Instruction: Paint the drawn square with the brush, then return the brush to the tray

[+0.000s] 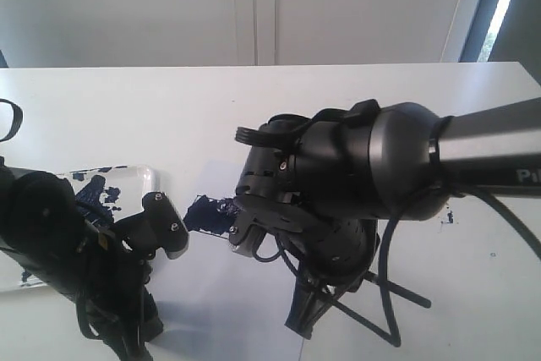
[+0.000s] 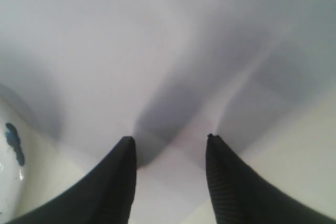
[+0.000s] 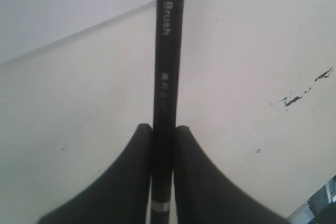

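The drawn square (image 1: 207, 213) shows as a blotchy dark navy patch on the white paper sheet (image 1: 228, 310), partly hidden behind my right arm. My right gripper (image 3: 164, 127) is shut on the brush (image 3: 167, 61), whose black handle runs out past the fingertips. A silvery band sits between the fingers and the bristles are out of view. In the exterior view the right gripper (image 1: 297, 327) points down at the paper, in front of the square. The tray (image 1: 139, 177), smeared navy, lies at the left. My left gripper (image 1: 169, 230) (image 2: 168, 139) is open and empty between tray and square.
Black cables (image 1: 385, 293) loop under the right arm. Small dark paint marks (image 1: 448, 216) (image 3: 302, 95) dot the white table on the right. A rounded tray corner (image 2: 8, 150) with a navy spot sits beside the left fingers. A white wall stands behind the table.
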Robot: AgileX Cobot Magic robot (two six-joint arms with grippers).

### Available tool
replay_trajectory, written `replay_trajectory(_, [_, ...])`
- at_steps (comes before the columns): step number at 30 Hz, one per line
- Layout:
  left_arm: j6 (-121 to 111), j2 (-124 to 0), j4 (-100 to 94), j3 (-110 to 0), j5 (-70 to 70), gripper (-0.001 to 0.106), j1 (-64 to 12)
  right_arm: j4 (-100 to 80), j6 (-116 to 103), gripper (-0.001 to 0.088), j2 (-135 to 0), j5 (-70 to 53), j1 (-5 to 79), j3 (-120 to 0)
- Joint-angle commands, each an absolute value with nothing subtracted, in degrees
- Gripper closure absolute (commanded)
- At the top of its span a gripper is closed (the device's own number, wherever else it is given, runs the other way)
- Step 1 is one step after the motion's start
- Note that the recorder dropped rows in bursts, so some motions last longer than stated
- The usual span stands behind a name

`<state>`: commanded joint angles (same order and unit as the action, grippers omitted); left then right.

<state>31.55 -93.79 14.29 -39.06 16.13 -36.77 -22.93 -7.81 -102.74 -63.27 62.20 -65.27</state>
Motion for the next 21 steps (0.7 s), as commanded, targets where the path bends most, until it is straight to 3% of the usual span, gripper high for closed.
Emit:
replay_trajectory(9, [31.5, -93.8, 14.3, -39.1, 16.3, 0.057, -36.8, -23.0, -8.1, 0.0868, -95.8, -61.5, 62.2, -66.8])
replay_trajectory(21, [31.5, -93.8, 14.3, -39.1, 16.1, 0.057, -36.8, -20.7, -7.0, 0.0868, -100.0, -63.7, 62.2, -66.7])
